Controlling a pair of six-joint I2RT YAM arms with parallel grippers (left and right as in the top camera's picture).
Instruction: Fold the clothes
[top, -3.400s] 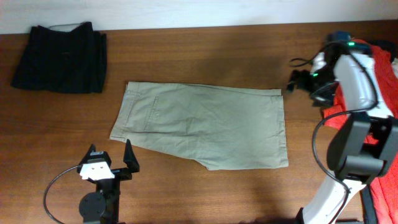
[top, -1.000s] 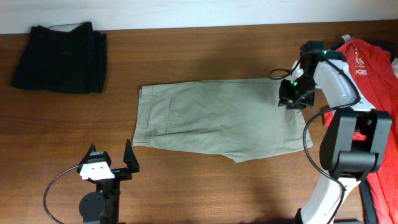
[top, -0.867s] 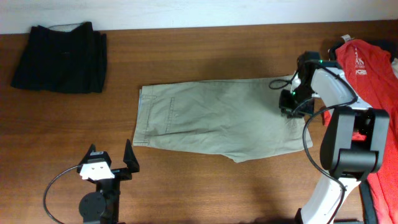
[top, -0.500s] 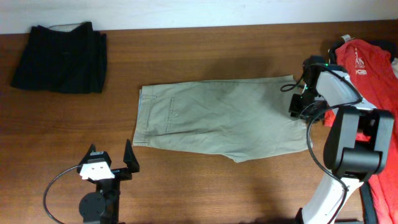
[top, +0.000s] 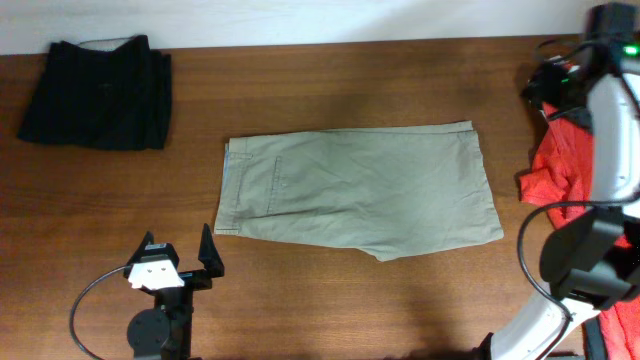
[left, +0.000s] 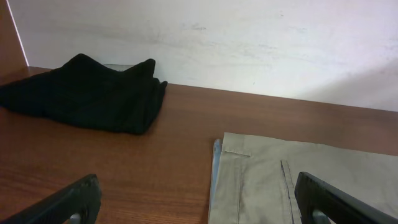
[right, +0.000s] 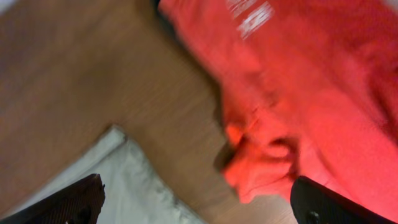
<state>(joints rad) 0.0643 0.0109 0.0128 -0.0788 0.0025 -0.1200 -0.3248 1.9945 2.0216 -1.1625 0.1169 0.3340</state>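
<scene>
Right end effector (top: 548, 90) hovers over the far right corner of the worktop (top: 350, 80), and the right wrist view shows its fingers spread wide with nothing between them, the red T-shirt (right: 298, 93) bunched underneath. Left end effector (top: 180, 256) sits at the near left edge, also open and empty, looking across at the black garment (left: 87, 93) piled far left. Centre stage are the khaki shorts (top: 360, 190), flat on the wood, waistband to the left, hems to the right, welt pocket facing up. They look spread and ready, so the fold itself seems to be the step in hand. To do it cleanly, I'd take the right hem at its far and near corners, pinching every layer of cloth, not just the top one. Lift only enough to clear the fabric, then carry the hem leftward so it lands square on the waistband. The crotch point on the near edge juts out, so expect that side to sag. Release only once the edges line up.
</scene>
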